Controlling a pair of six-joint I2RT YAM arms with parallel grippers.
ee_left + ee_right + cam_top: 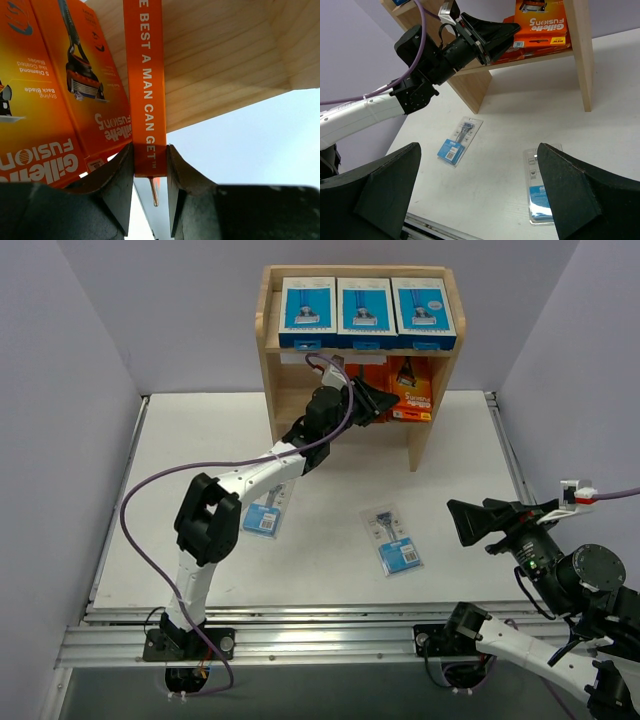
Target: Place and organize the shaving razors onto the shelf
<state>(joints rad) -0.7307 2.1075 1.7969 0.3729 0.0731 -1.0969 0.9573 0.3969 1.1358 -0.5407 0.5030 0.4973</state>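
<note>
The wooden shelf [278, 390] holds three blue-and-white razor boxes [367, 310] on its top tier and orange razor boxes [412, 390] on the middle tier. My left gripper [378, 400] reaches into the middle tier. In the left wrist view it [150, 152] is shut on the edge of an upright orange box [145, 90], next to two other orange boxes [55, 95]. Two blister-card razors lie on the table, one [266, 513] beside the left arm and one [394, 539] in the middle. My right gripper [460, 523] is wide open and empty above the table's right side.
The right wrist view shows the left arm [420, 55] at the shelf, the left card [460, 141] and the middle card [540, 192] on the white table [495, 125]. Grey walls close in both sides. A metal rail [300, 635] runs along the near edge.
</note>
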